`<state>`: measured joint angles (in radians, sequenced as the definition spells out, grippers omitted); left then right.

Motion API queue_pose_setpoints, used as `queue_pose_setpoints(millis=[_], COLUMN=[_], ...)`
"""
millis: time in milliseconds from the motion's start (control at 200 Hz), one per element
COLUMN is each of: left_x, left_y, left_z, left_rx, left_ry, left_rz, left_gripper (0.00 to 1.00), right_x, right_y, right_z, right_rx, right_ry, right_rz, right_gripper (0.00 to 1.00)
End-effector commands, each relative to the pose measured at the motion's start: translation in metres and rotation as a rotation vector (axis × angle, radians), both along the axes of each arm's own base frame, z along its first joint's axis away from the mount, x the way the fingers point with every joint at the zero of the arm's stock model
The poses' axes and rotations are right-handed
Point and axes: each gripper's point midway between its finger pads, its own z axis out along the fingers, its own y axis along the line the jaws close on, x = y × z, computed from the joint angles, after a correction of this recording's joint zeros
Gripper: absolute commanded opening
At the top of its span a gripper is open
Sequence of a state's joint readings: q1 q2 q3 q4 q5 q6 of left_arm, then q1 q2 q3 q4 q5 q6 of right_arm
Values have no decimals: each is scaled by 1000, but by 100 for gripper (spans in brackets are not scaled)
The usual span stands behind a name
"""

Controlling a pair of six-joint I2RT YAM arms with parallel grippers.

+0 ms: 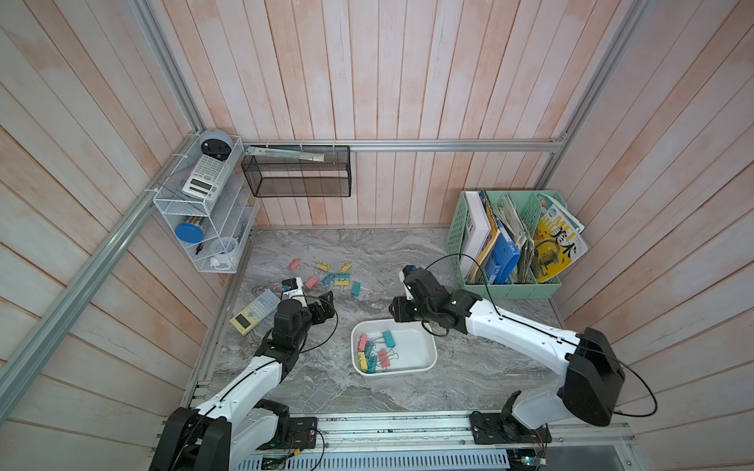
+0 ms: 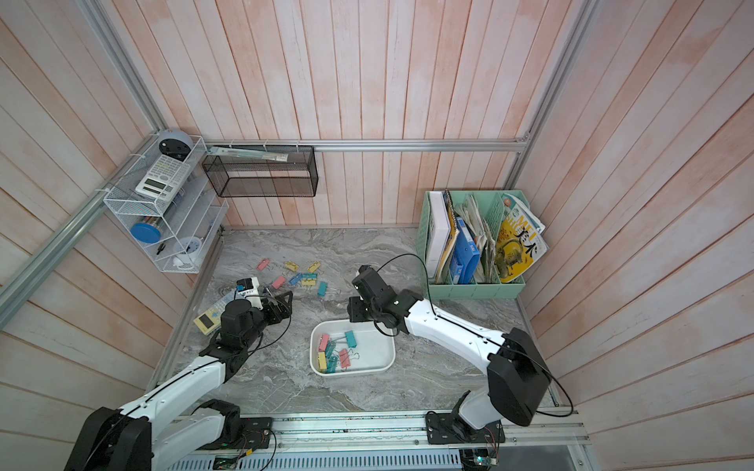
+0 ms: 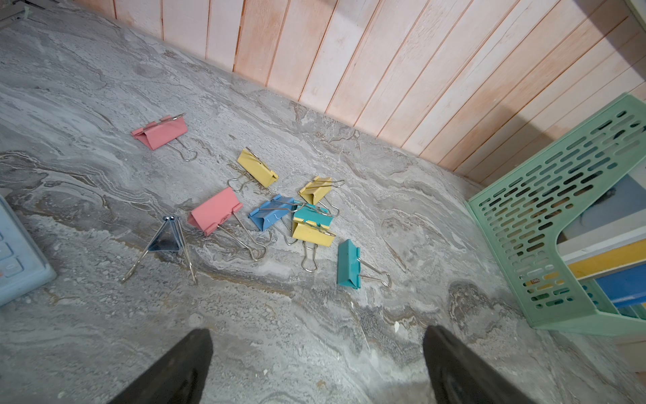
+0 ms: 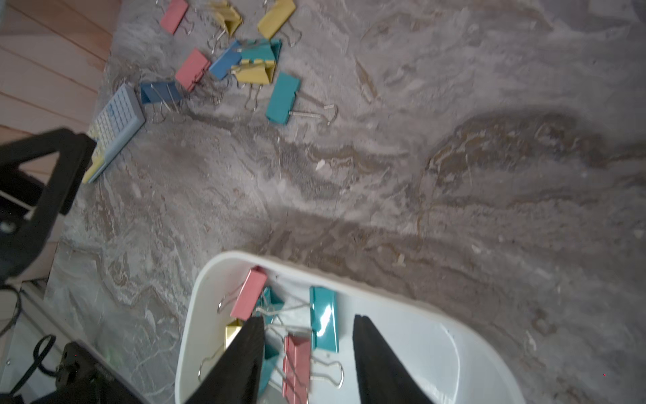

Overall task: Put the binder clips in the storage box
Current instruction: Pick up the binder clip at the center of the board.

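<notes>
My right pincer hangs over the box, jaws parted with nothing between them. A teal clip lies flat on the box floor below the gap. More clips sit beside it, pink, teal and yellow, bunched at the end nearer my left arm with their wire handles tangled. The box rests on the counter between my two arms.

My left pincer is spread wide and empty over bare counter, near the loose clips. They are pink, yellow, blue and teal, several touching in a knot. A pink clip lies apart from them, toward the wall. The calculator lies just beside my left arm.
</notes>
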<state>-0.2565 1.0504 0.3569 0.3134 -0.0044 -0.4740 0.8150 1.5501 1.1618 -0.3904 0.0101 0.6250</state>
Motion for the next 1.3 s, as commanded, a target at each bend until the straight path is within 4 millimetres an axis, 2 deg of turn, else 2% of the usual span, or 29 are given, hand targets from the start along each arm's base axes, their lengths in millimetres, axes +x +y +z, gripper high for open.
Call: queue_pose_setpoints(millis=[0,100,265,360,465,670,845,1110,1210,1295], left_x=[3,4,3,2,2,1,0,0,0,0], left_y=[-4,-4,-4,-4,-5,-4,-4,-4,-4,-4], left_z=[15,16,18,20,21,23,23,25,24,24], left_rx=[4,10,13,8,5,4,5,4,4,4], left_ry=[-45,-45,-48,-52,-54,-61,-61,-66,-62,-64], left_rz=[-16,-16,-16,-18,-19,-19,-19,-19,-19,-19], left_gripper=[100,100,100,100,100,100,100,100,100,100], right_x=[40,61,80,90,97,102,107,108,105,103], right_y=[13,30,53,53,62,98,107,115,115,114], right_z=[-8,-22,-43,-51,-59,-79,-103,-120,-127,-129], right_rx=[-1,-23,-141,-259,-330,-343,-399,-386,-392,-395], right_ry=[-6,45,73,53,53,72,99,112,120,129], right_rz=[4,-4,-75,-190,-205,-129,-114,-108,-99,-98], right_gripper=[47,48,48,51,52,59,61,51,44,43])
